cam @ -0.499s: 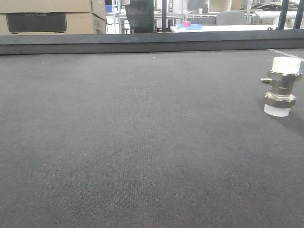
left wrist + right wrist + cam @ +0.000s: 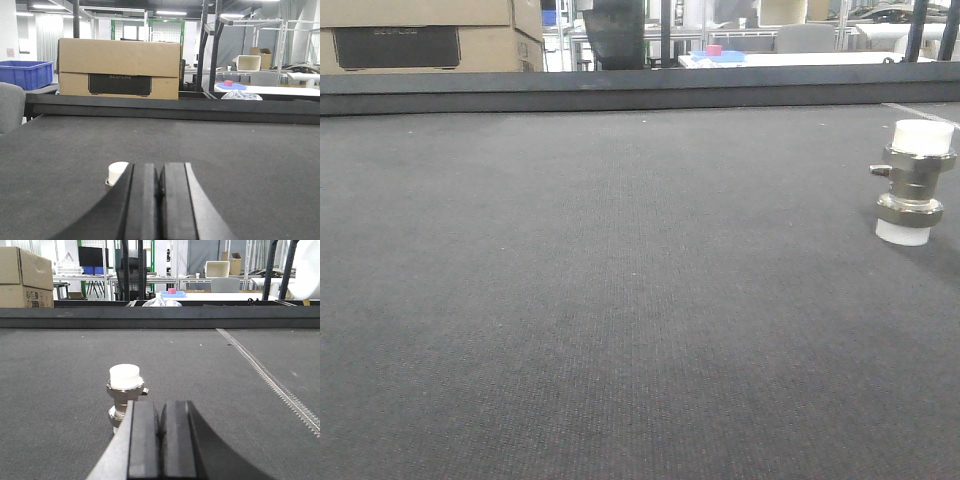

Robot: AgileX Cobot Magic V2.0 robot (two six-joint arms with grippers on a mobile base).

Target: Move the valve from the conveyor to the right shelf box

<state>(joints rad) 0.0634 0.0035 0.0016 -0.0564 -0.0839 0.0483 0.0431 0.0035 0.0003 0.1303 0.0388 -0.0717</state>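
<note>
Standing upright on one white cap, the valve point(image 2: 915, 185) sits at the right side of the table point(image 2: 620, 300), well short of the far rail point(image 2: 620, 95). Against the front view from half a second ago, nothing has shifted: the valve has the same spot and the same pose, its side stub pointing left. That suggests the belt is not carrying it along and the pick has not begun.

From the right wrist, the right claw point(image 2: 159, 407) is pressed together and empty. The valve point(image 2: 125, 390) stands just ahead of it and a little left of its centre line, its lower part hidden behind one finger. The left claw point(image 2: 159, 170) is likewise pressed together, holding nothing. A white cap point(image 2: 117, 172) peeks out just left of it; whether that is the same valve I cannot tell.

The right shelf box is not in view, so the whole task is still to do. My judgement is that the right claw must spread, line up to the left, then close around the metal body below the top cap. A nudge from a closed finger could tip the valve.
</note>
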